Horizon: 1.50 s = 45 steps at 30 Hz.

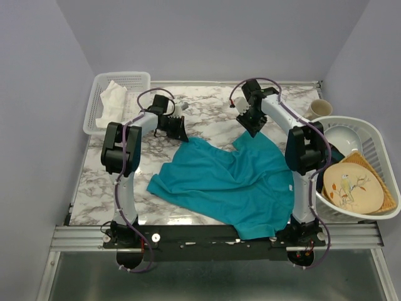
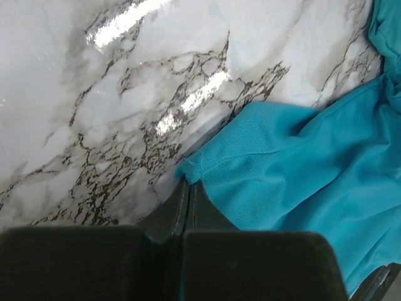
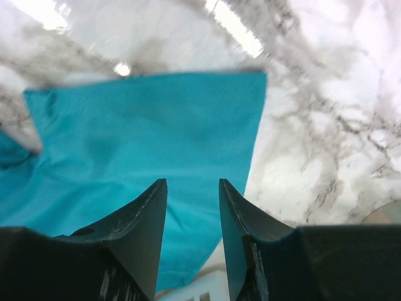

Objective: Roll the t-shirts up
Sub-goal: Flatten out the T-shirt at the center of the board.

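My left gripper shut at far left corner of thin teal-blue t-shirt; can't tell if fabric caught, so I'd lift gently. Right gripper half-open, empty, above shirt's far edge.

Gripper pinches t-shirt corner on marble table.

The t-shirt is plain teal-blue, the table white marble with grey veins.
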Tool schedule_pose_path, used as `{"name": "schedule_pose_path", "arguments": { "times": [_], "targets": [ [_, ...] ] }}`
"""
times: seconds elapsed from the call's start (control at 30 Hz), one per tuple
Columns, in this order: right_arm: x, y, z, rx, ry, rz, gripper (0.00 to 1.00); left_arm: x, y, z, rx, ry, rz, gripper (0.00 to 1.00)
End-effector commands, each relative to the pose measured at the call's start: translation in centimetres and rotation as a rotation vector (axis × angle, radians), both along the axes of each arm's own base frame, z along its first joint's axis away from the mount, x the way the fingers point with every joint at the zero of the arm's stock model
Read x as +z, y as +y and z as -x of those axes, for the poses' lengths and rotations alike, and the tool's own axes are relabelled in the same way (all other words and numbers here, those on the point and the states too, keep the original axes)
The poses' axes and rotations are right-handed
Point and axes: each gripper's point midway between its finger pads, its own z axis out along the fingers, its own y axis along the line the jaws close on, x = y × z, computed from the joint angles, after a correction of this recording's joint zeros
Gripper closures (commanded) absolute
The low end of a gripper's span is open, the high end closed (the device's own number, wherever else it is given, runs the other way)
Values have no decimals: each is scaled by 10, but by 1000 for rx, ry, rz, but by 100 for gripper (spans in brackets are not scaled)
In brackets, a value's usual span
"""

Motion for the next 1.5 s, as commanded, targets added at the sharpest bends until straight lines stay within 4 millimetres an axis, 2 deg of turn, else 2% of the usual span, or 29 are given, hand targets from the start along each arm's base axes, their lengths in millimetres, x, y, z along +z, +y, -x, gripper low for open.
{"name": "schedule_pose_path", "arguments": {
  "times": [0.0, 0.03, 0.1, 0.13, 0.17, 0.37, 0.53, 0.57, 0.6, 0.77, 0.93, 0.97, 1.17, 1.3, 1.47],
  "targets": [
    [-11, -9, -47, -91, -81, 3, 51, 18, 15, 24, -24, -21, -83, 100],
    [-13, -12, -51, -102, -80, -1, 50, 15, 21, 34, -41, -17, -107, 100],
    [-14, -10, -62, -105, -92, -12, 50, 24, 26, 53, -65, 3, -121, 100],
    [-24, -9, -63, -103, -74, -14, 50, 19, 29, 65, -74, 26, -132, 100],
    [-28, -8, -65, -97, -67, -13, 50, 27, 31, 71, -76, 14, -134, 100],
    [-43, 2, -77, -77, -52, -53, 50, 25, 37, 98, -115, 37, -170, 100],
    [-46, 14, -78, -56, -10, -119, 51, 26, 39, 95, -126, 28, -197, 100],
    [-40, 17, -83, -54, -26, -124, 52, 26, 39, 95, -130, 32, -202, 100],
    [-46, 16, -79, -53, 4, -118, 53, 26, 39, 94, -133, 29, -204, 100],
    [-45, 16, -81, -58, 10, -117, 57, 30, 41, 91, -139, 13, -220, 100],
    [-42, 24, -72, -18, 65, -157, 61, 32, 43, 93, -141, 4, -230, 100],
    [-48, 23, -69, -30, 87, -150, 61, 33, 44, 93, -141, -1, -234, 100],
    [-51, 11, -63, -52, 103, -91, 57, 39, 46, 91, -137, -23, -245, 100],
    [-49, 1, -66, -81, 76, -36, 56, 42, 46, 93, -136, -32, -241, 100],
    [-48, 0, -68, -94, 72, -29, 56, 43, 47, 100, -139, -29, -232, 100]
  ]
}}
